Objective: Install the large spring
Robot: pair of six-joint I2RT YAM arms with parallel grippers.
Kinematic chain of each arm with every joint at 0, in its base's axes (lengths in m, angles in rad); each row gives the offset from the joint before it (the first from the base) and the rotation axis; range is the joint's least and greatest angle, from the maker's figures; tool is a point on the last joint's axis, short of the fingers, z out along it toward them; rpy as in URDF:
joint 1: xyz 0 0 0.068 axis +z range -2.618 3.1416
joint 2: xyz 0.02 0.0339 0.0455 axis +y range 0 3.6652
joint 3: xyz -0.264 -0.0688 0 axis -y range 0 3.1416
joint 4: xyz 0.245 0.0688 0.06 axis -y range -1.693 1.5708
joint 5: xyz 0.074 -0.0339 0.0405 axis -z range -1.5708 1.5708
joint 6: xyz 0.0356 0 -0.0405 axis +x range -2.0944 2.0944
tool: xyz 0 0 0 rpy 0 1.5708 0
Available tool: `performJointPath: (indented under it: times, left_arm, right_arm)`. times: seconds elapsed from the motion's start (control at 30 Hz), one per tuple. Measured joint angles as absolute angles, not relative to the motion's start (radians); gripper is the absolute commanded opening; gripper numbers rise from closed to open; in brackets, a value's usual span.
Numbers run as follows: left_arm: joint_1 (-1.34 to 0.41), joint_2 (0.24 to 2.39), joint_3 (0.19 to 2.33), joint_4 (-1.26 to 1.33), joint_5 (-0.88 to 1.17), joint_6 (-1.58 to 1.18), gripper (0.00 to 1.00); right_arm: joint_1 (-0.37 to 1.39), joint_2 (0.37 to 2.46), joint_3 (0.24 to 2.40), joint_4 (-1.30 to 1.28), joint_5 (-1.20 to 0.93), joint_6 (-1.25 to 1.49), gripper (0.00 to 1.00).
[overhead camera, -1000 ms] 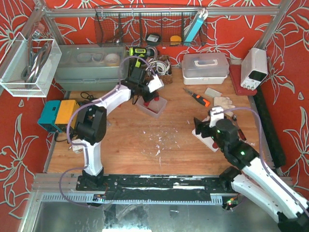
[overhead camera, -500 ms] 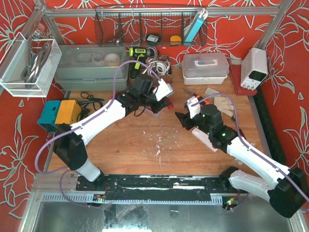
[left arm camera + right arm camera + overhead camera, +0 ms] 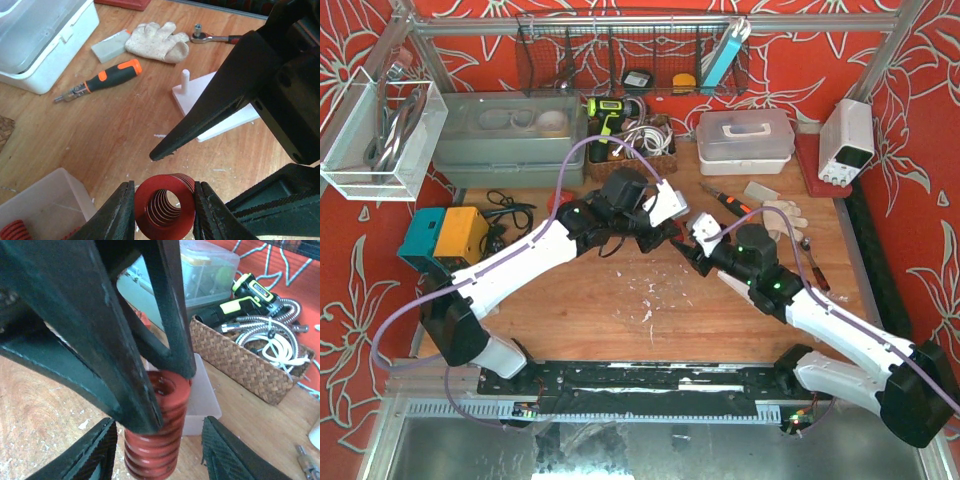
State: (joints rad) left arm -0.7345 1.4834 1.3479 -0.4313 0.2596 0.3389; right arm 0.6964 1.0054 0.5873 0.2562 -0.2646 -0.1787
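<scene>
Left gripper (image 3: pixel 164 190) is clamped on the large spring (image 3: pixel 162 212), one finger pressed to each side of the red coils; the spring hangs above the bench (image 3: pixel 600 300) near its middle, its open end turned toward the left wrist camera. Right gripper (image 3: pixel 159 430) has met it there, with its jaws spread and one finger on each side of the same spring; in the right wrist view a narrow gap shows between each of its fingers (image 3: pixel 97 452) and the coils, so it straddles the spring without pinching it.

Beyond the two grippers a white base plate (image 3: pixel 225 117) lies flat on the bench with a short white peg (image 3: pixel 184 80) standing upright near one corner; the peg is bare. An orange-and-black screwdriver (image 3: pixel 107 77) lies farther out beside a white lidded box (image 3: pixel 40 40); a pale work glove (image 3: pixel 155 42) and a ratchet (image 3: pixel 220 37) lie past the plate. A clear tray (image 3: pixel 45 200) sits under the left gripper, with another red spring (image 3: pixel 12 232) in it; behind it a wicker basket (image 3: pixel 240 360) holds coiled hoses.
</scene>
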Motion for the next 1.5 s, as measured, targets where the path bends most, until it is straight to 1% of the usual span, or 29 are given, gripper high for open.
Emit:
performJointPath:
  times: [0.07, 0.17, 0.2, 0.3, 0.33, 0.4, 0.43, 0.5, 0.57, 0.6, 0.63, 0.67, 0.73, 0.77, 0.8, 0.83, 0.87, 0.9, 1.03, 1.13, 1.33, 1.5]
  left_arm:
    - [-0.739, 1.482, 1.348, -0.440, 0.257, 0.339, 0.00]
    - [-0.745, 1.482, 1.348, -0.455, 0.255, 0.339, 0.00]
    - [-0.746, 1.482, 1.348, -0.457, 0.255, 0.339, 0.00]
    - [-0.750, 1.482, 1.348, -0.467, 0.254, 0.339, 0.00]
    - [-0.752, 1.482, 1.348, -0.469, 0.255, 0.339, 0.00]
    - [-0.757, 1.482, 1.348, -0.473, 0.263, 0.339, 0.00]
    - [-0.759, 1.481, 1.348, -0.474, 0.268, 0.339, 0.00]
    - [-0.761, 1.479, 1.348, -0.477, 0.273, 0.340, 0.00]
    - [-0.761, 1.474, 1.348, -0.475, 0.271, 0.343, 0.00]
    - [-0.760, 1.471, 1.348, -0.477, 0.270, 0.347, 0.00]
    - [-0.760, 1.468, 1.348, -0.477, 0.270, 0.347, 0.03]
    - [-0.760, 1.466, 1.348, -0.476, 0.268, 0.349, 0.14]
    - [-0.761, 1.465, 1.348, -0.472, 0.266, 0.352, 0.46]
    - [-0.761, 1.465, 1.348, -0.472, 0.263, 0.351, 0.56]
    - [-0.763, 1.465, 1.348, -0.472, 0.259, 0.352, 0.73]
    - [-0.765, 1.465, 1.348, -0.470, 0.239, 0.344, 0.82]
    - [-0.765, 1.463, 1.348, -0.466, 0.228, 0.335, 0.96]
    - [-0.762, 1.461, 1.348, -0.458, 0.215, 0.326, 1.00]
    - [-0.760, 1.408, 1.303, -0.368, 0.153, 0.252, 1.00]
    - [-0.759, 1.331, 1.240, -0.266, 0.067, 0.173, 1.00]
    - [-0.742, 1.205, 1.093, -0.091, -0.094, -0.025, 1.00]
    - [-0.734, 1.193, 0.918, 0.005, -0.110, -0.189, 1.00]
  right_arm:
    - [0.707, 1.005, 0.587, 0.269, -0.265, -0.186, 0.48]
    - [0.719, 1.007, 0.587, 0.281, -0.263, -0.192, 0.50]
    - [0.723, 1.009, 0.587, 0.283, -0.262, -0.193, 0.51]
    - [0.732, 1.025, 0.587, 0.290, -0.259, -0.196, 0.62]
    - [0.733, 1.032, 0.588, 0.293, -0.257, -0.197, 0.62]
    - [0.735, 1.049, 0.588, 0.295, -0.252, -0.197, 0.55]
    - [0.736, 1.059, 0.589, 0.294, -0.249, -0.196, 0.49]
    - [0.736, 1.074, 0.589, 0.291, -0.238, -0.194, 0.34]
    - [0.739, 1.075, 0.589, 0.292, -0.236, -0.196, 0.16]
    - [0.743, 1.073, 0.589, 0.294, -0.231, -0.189, 0.09]
    - [0.743, 1.071, 0.588, 0.296, -0.229, -0.184, 0.02]
    - [0.743, 1.068, 0.588, 0.300, -0.226, -0.191, 0.00]
    - [0.743, 1.063, 0.582, 0.310, -0.224, -0.190, 0.00]
    - [0.743, 1.061, 0.577, 0.316, -0.224, -0.189, 0.00]
    - [0.743, 1.061, 0.573, 0.323, -0.224, -0.187, 0.00]
    - [0.745, 1.061, 0.571, 0.322, -0.224, -0.187, 0.00]
    - [0.745, 1.061, 0.565, 0.325, -0.218, -0.183, 0.00]
    - [0.745, 1.061, 0.558, 0.331, -0.213, -0.178, 0.00]
    - [0.745, 1.062, 0.518, 0.370, -0.128, -0.131, 0.00]
    - [0.745, 1.054, 0.489, 0.380, -0.014, -0.062, 0.00]
    - [0.726, 0.967, 0.384, 0.392, 0.188, 0.080, 0.00]
    - [0.645, 0.894, 0.363, 0.349, 0.239, 0.213, 0.00]
